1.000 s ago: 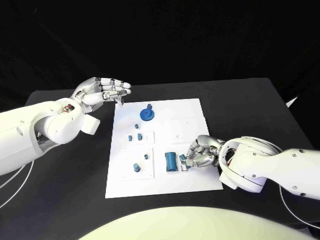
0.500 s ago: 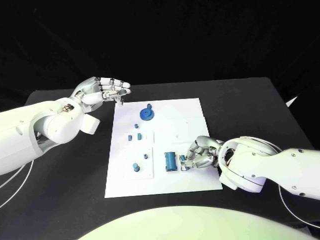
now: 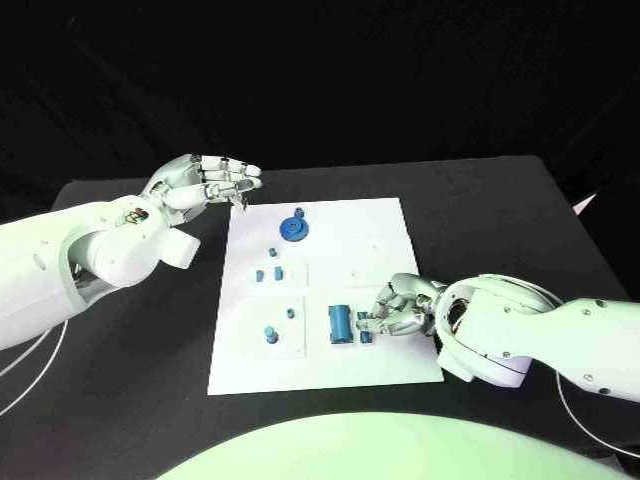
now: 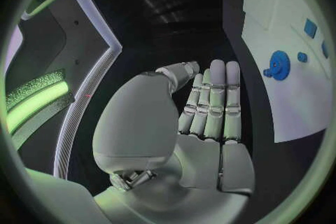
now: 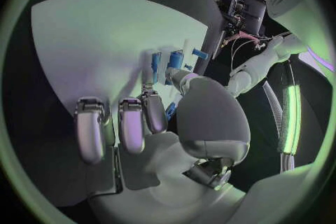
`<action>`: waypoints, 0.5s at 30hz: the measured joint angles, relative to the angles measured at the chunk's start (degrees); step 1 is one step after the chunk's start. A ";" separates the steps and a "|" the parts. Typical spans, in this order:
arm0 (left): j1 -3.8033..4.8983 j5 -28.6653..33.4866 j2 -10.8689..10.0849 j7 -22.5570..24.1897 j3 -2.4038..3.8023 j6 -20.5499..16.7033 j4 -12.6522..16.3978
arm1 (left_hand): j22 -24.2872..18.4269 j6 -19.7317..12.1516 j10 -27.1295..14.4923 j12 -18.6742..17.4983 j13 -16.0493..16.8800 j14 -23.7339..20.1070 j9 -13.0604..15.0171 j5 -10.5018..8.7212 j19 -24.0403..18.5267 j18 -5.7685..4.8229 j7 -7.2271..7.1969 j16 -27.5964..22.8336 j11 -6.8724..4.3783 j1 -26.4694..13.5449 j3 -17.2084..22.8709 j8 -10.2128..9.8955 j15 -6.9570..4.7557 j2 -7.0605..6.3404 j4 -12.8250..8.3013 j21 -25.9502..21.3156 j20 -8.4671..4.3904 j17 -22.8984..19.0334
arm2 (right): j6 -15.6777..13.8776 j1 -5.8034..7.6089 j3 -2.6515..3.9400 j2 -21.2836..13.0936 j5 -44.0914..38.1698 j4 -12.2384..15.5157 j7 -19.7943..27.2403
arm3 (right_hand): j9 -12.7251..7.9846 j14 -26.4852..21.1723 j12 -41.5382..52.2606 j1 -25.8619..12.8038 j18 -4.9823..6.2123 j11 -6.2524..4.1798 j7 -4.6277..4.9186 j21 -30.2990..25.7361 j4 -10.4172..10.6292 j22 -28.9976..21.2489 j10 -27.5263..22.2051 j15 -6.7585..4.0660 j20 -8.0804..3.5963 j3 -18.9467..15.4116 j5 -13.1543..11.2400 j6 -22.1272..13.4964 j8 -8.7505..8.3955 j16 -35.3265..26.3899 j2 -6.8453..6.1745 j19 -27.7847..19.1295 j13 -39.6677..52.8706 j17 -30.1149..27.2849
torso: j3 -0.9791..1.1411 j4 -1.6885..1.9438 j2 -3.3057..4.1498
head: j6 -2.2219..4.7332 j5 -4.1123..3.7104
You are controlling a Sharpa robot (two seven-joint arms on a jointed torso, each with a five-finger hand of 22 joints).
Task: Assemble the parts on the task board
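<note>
1. The task board (image 3: 335, 300), a white rectangular plate, lay in the middle of the black desk (image 3: 508, 215), with small blue parts spread across it.
2. A round blue gear-like part (image 3: 291, 231) sat near the board's far end, and two small blue pegs (image 3: 270, 274) stood closer to the middle on the left side.
3. A larger blue cylinder (image 3: 342, 322) lay on the near half of the board, with another small blue part (image 3: 271, 335) to its left.
4. The right robot hand (image 3: 400, 312) hovered over the board just beside the cylinder, its fingers curled in around a small blue piece (image 3: 365, 322) pinched at the fingertips.
5. The left robot hand (image 3: 205, 182) hovered off the board's far left corner, fingers curled inward and holding nothing that I could see.
</note>
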 measured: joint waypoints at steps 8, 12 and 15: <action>-0.03 0.00 0.03 -0.03 -0.02 0.06 -0.09 | 0.00 0.00 0.00 0.00 0.00 0.00 0.00 0.00 0.00 0.00 0.00 0.00 0.00 0.00 0.00 0.00 0.00 0.00 0.00 0.00 0.00 0.00 | -0.08 -0.03 0.00 -0.18 0.00 0.09 0.25 | -0.06 0.00 0.00 -0.56 0.00 0.00 0.00 0.00 0.29 0.00 0.00 0.00 0.00 -0.29 -1.39 0.00 -0.22 0.00 -0.56 0.00 0.00 0.00 | -0.01 -0.02 -0.01 | -0.09 0.09; -0.03 0.00 0.03 -0.05 -0.02 0.08 -0.12 | 0.00 0.00 0.00 0.00 0.00 0.00 0.00 0.00 0.00 0.00 0.00 0.00 0.00 0.00 0.00 0.00 0.00 0.00 0.00 0.00 0.00 0.00 | -0.08 -0.04 -0.01 -0.37 0.00 0.10 0.39 | -0.04 0.00 0.00 -0.44 0.00 0.00 -0.01 0.00 -0.34 -0.01 0.00 0.00 0.00 -0.33 -1.74 0.00 -0.22 0.00 -0.48 0.00 -0.01 0.00 | 0.00 -0.03 -0.01 | -0.15 0.10; -0.04 0.00 0.05 -0.07 -0.03 0.10 -0.14 | 0.00 0.00 0.00 0.00 0.00 0.00 -0.04 0.00 0.00 0.00 0.00 0.00 0.00 0.00 0.00 0.00 0.00 0.00 0.00 0.00 0.00 0.00 | -0.06 -0.04 -0.01 -0.54 0.00 0.10 0.48 | 0.03 0.00 0.00 0.97 0.00 0.00 -0.01 0.00 -1.57 -0.01 0.00 0.00 0.00 0.28 -1.81 0.00 -0.22 0.00 -0.05 0.00 -0.01 -0.01 | 0.00 -0.03 -0.02 | -0.16 0.10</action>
